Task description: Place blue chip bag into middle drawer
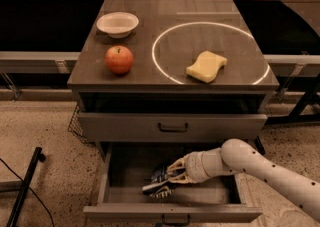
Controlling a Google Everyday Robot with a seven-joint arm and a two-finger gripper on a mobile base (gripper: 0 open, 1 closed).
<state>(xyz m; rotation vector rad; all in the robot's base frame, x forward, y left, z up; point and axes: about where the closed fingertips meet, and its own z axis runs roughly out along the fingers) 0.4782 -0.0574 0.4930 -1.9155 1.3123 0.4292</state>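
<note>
The middle drawer [117, 181] is pulled open below the cabinet top, its front panel near the bottom of the camera view. The blue chip bag [158, 185] lies low inside the drawer, near the floor at its middle. My gripper [172, 175] reaches in from the right on a white arm, and its fingers [178, 167] are around the bag's right end. The bag's right part is hidden by the fingers.
On the cabinet top stand a white bowl [117, 23], a red apple [119, 59] and a yellow sponge [206, 66] inside a white circle. The upper drawer [172, 127] is shut. A black pole [24, 186] lies on the floor at left.
</note>
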